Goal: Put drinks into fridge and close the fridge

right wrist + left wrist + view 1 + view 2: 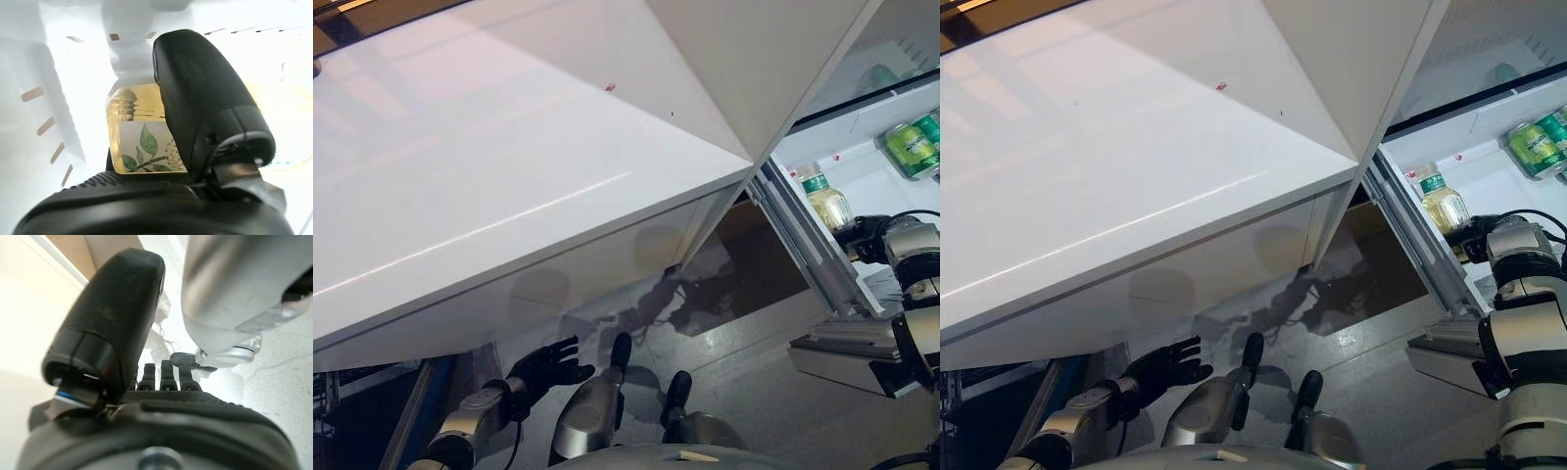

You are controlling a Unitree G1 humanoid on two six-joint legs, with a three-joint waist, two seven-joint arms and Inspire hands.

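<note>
A bottle of pale yellow drink (824, 199) with a green cap and a leaf label stands inside the open fridge (862, 122) at the right. My right hand (865, 238) reaches into the fridge and is curled round the bottle's lower part. In the right wrist view the thumb (205, 112) lies against the bottle (137, 142). Green cans (913, 147) lie farther in on the same white floor. My left hand (548, 367) hangs low at the lower left, open and empty, with straight fingers (161, 379).
A large white countertop spreads across the left and middle of the eye views, close to my head. A grey ledge (842, 357) juts out under the fridge opening. Grey floor (754, 333) lies below.
</note>
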